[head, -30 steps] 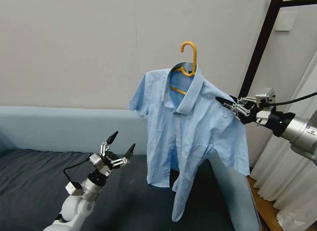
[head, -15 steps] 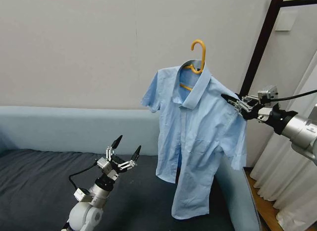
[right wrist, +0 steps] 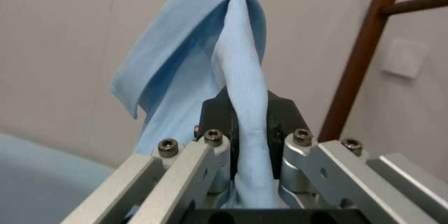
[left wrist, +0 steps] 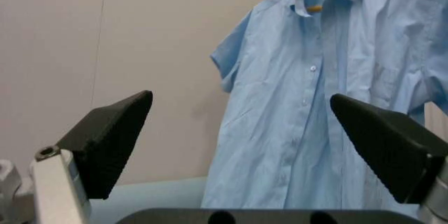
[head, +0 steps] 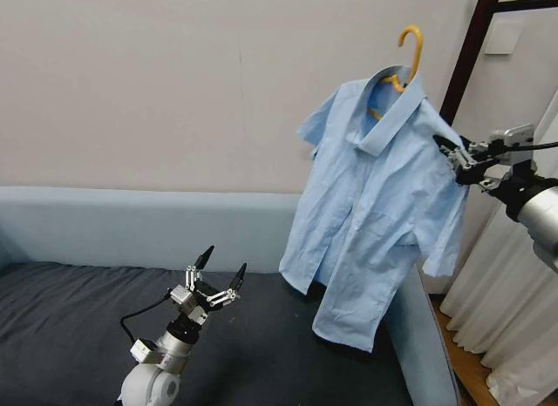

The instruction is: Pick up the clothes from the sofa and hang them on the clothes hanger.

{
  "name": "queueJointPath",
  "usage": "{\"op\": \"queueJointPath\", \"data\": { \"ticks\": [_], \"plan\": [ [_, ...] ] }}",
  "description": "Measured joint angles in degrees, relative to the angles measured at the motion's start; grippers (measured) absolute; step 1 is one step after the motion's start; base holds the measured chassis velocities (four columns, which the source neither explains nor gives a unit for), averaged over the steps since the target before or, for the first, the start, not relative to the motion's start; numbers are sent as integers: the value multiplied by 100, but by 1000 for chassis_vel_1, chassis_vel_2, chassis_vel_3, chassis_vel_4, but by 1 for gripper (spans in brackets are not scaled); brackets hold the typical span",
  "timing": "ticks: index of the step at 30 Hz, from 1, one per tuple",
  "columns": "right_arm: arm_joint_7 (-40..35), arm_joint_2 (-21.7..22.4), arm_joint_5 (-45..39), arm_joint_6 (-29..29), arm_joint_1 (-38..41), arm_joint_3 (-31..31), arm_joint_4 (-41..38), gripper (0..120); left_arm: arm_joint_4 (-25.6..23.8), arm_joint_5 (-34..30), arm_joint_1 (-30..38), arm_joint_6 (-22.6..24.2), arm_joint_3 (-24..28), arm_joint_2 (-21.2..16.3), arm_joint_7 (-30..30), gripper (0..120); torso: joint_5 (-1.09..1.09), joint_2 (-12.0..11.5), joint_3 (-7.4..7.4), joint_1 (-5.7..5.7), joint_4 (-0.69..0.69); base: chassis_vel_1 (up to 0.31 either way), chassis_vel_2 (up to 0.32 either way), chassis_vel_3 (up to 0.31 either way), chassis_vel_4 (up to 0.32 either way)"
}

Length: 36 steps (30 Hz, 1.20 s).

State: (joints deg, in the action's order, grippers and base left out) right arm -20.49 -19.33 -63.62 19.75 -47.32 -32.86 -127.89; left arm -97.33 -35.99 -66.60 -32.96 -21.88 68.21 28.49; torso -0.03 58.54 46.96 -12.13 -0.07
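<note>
Shirt (head: 375,206): light blue, short-sleeved, unbuttoned, hung on a yellow hanger (head: 408,47); held aloft and tilted above the right end of the sofa (head: 87,223), hem clear of the seat. Hanger hook free in the air, near a dark wooden post (head: 462,66) but apart from it. Right gripper (head: 446,150): raised at the shirt's shoulder, clamped on the cloth; its wrist view shows a fold of shirt (right wrist: 210,51) pinched between the fingers (right wrist: 210,145). Left gripper (head: 214,280): low over the dark seat, fingers spread wide, holding nothing, pointing up toward the shirt (left wrist: 308,103). Sofa: pale blue back, dark cushion.
</note>
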Motion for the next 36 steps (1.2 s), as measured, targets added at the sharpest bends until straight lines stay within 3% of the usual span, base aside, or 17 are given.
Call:
{"op": "queueJointPath", "data": {
  "ticks": [4, 12, 26, 36],
  "plan": [
    [-305, -7, 299, -83, -23, -199, -61, 8, 4, 13, -30, -38, -34, 10, 5, 100, -1, 0, 0, 0, 0, 0, 0, 0, 0],
    [-322, -454, 1396, -493, -203, -480, 266, 8, 17, 12, -160, -116, -189, -60, 4, 100, 0, 0, 0, 0, 1, 0, 0, 0, 0],
    [-704, -895, 1731, -493, -307, -662, 656, 8, 306, -19, 10, -254, -160, -73, 1, 100, 0, 0, 0, 0, -1, 0, 0, 0, 0],
    [-460, -1239, 3034, -1039, 168, -21, 1876, 8, 484, -22, 168, -243, -63, 8, -2, 100, 0, 0, 0, 0, 1, 0, 0, 0, 0]
  ]
}}
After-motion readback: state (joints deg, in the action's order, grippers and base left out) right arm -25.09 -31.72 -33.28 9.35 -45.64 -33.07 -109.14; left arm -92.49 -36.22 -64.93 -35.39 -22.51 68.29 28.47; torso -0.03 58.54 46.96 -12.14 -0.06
